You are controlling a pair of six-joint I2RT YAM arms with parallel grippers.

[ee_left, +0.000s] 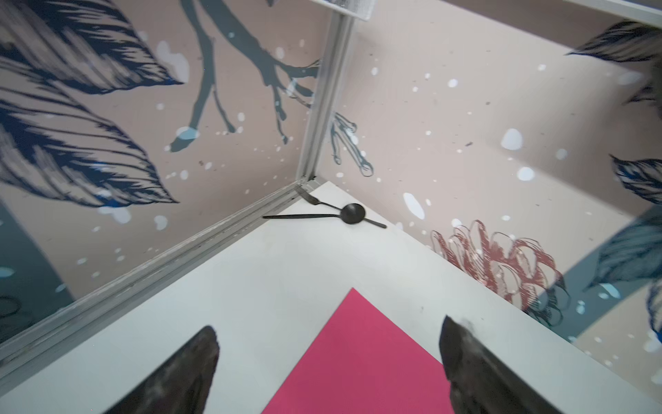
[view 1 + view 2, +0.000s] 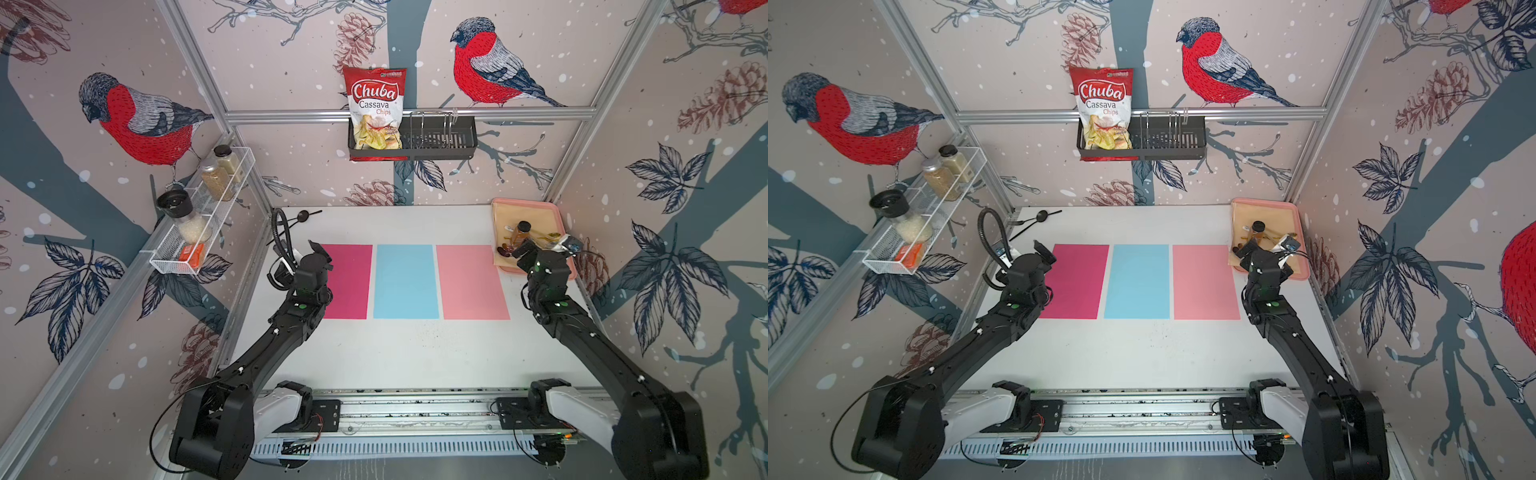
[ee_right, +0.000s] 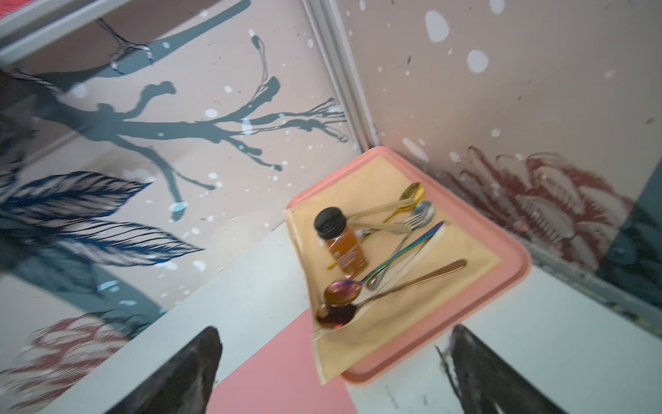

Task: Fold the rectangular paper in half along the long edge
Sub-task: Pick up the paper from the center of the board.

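While nothing is folded yet, the left gripper (image 1: 329, 324) hangs jaws apart over the magenta sheet (image 2: 349, 282), left of the blue sheet (image 2: 406, 281); the right gripper (image 3: 336, 329), equally wide and empty, hovers beyond the pale pink sheet (image 2: 471, 282) opposite, presumably ready for corners.

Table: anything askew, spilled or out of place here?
The yellow liner sheet overhangs the pink plastic tray's rim, above a corner of the light pink rectangular paper. Also, fine dark specks dot the white table on the robot's side of the light blue rectangular paper.
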